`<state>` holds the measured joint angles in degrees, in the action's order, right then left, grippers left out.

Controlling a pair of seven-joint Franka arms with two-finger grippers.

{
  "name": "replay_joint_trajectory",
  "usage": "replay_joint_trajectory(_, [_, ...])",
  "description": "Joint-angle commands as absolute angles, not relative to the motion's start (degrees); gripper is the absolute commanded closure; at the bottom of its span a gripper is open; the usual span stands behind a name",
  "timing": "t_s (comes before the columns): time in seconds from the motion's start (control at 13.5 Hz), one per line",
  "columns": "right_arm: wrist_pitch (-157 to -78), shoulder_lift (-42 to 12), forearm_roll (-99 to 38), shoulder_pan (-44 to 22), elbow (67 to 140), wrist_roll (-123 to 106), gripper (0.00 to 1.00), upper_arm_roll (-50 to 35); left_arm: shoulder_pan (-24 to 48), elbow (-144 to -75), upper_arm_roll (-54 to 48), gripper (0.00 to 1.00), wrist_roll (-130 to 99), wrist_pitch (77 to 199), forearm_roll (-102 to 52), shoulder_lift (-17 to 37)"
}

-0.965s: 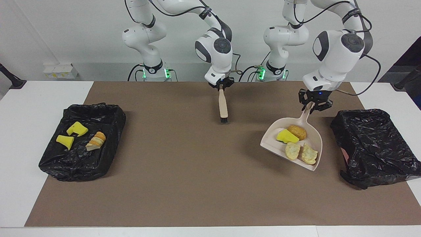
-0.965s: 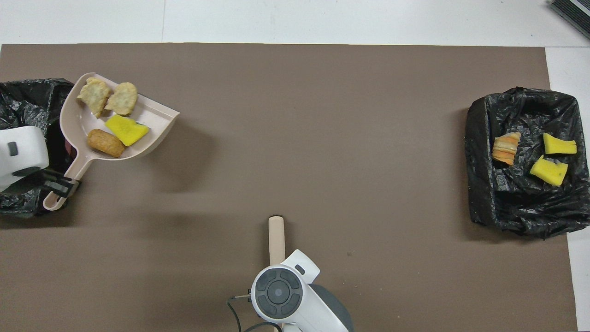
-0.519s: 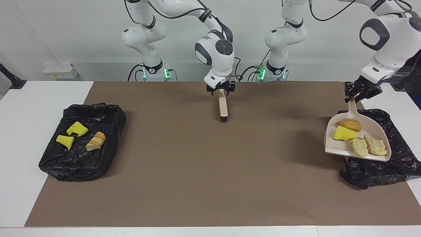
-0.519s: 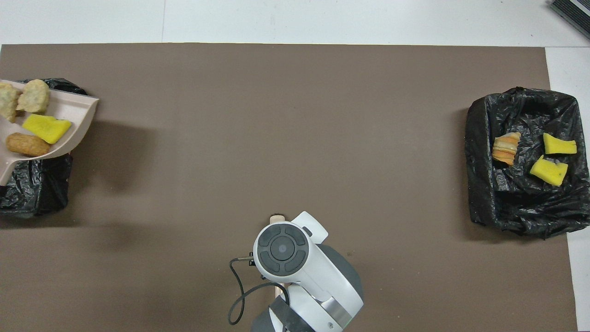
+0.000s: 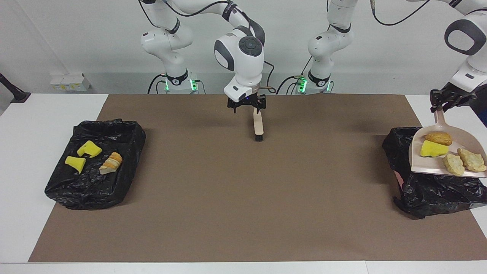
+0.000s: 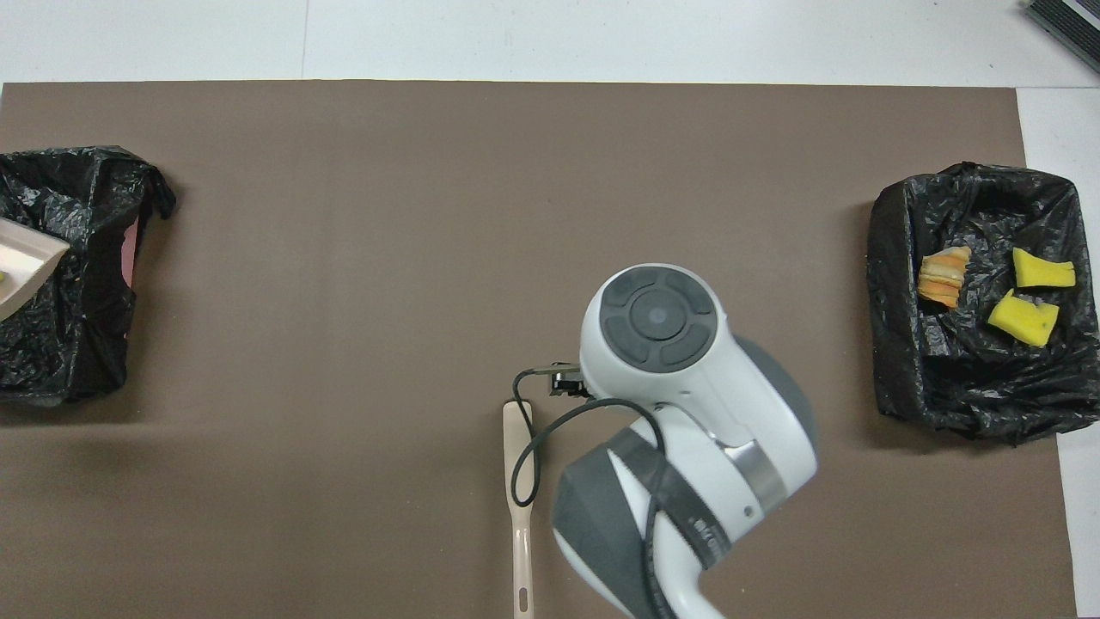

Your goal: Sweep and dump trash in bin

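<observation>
Trash: 4 scraps in dustpan [image 5: 418, 160], namely 1 yellow sponge piece [image 5: 433, 148], 1 brown bread chunk [image 5: 438, 137], 2 pale bread chunks [image 5: 463, 161]
Dustpan: up in the air, roughly level, over the bin [image 5: 430, 186] at the left arm's end of the table [image 5: 23, 152]; only its corner shows in the overhead view
Left tool [image 5: 445, 102]: clamped on the dustpan handle, over the table edge by that bin
Other bin [image 5: 91, 167]: at the right arm's end; holds 2 yellow sponge pieces [image 5: 89, 148] and 1 orange layered bread piece [image 5: 111, 162]
Brush [image 5: 258, 123]: lying flat on the brown mat [image 5: 236, 198] mid-table, bristle end pointing away from the robots
Right tool [image 5: 247, 107]: fingers apart, high above the mat, off to the side of the brush, not gripping it
</observation>
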<state>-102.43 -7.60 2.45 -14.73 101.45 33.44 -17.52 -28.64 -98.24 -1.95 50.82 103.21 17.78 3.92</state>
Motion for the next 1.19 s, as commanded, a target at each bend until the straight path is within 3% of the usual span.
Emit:
replay_joint_trajectory(0.0, [-98.88,-5.55,4.22,-10.22,98.36,24.21,0.0,-16.71,-29.62,-94.13,-2.9,1.0,59.12,102.47,25.38,7.03])
replay_joint_trajectory(0.45, [-96.16,-1.49,4.31,-4.83,97.56,-4.28,0.0,-8.54,-28.22,-89.31,-3.69,1.0,66.17,105.82,39.79,11.68])
replay_joint_trajectory(0.74, [-92.2,-1.58,4.39,-4.22,92.55,-5.1,0.0,-2.99,-22.43,-88.24,-3.78,1.0,67.5,106.25,51.21,12.39])
replay_joint_trajectory(1.11, [-83.42,-2.29,3.52,-1.68,87.81,-5.18,0.0,-0.35,-21.89,-85.71,-3.6,1.0,71.1,109.69,57.46,14.06])
